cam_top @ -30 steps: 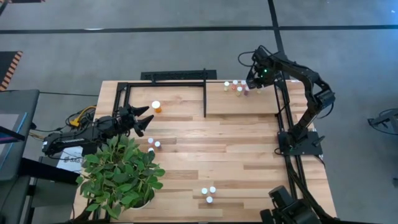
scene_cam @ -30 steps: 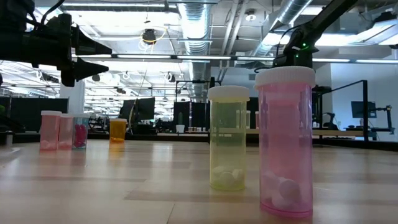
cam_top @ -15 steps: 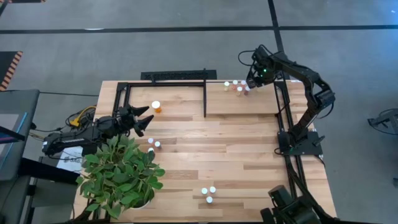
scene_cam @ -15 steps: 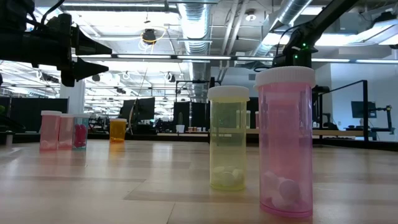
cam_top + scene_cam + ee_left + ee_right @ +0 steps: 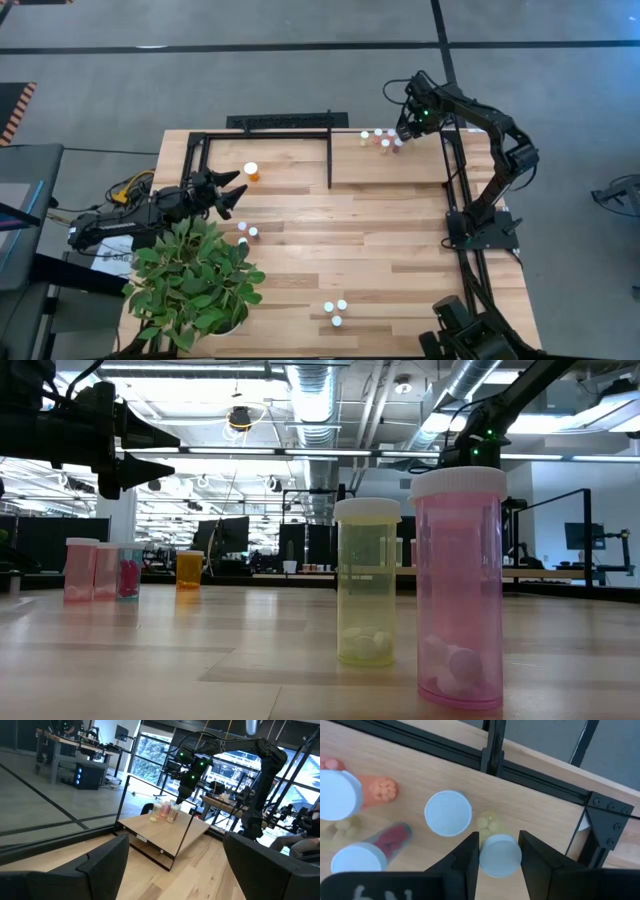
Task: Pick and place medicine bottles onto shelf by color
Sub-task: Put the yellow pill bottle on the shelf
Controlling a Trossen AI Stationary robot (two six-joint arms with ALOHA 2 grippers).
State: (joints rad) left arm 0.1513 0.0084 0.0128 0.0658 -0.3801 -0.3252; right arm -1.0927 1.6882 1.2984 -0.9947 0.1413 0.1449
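My right gripper [image 5: 403, 132] hangs over a cluster of white-capped vials [image 5: 380, 140] at the far right of the shelf [image 5: 329, 160]. It is shut on a yellow-green vial [image 5: 500, 856]. Beside that vial stand another white-capped vial [image 5: 448, 813], an orange one [image 5: 376, 790] and a red one [image 5: 390, 837]. My left gripper [image 5: 238, 192] is open and empty at the table's left, just near of the larger orange bottle [image 5: 251, 172], which stands on the table top. My right gripper pinches the yellow-green vial by its white cap [image 5: 492, 862], one finger on each side. The fingers come from above, pointing down. The vial stands upright among the others; whether its bottom rests on the board, I cannot tell.
A potted plant [image 5: 195, 285] fills the near left corner. Three vials [image 5: 246, 233] stand beside it and three more [image 5: 335, 312] near the front edge, two showing in the low view [image 5: 458, 590]. Black frame bars [image 5: 452, 170] run along the right.
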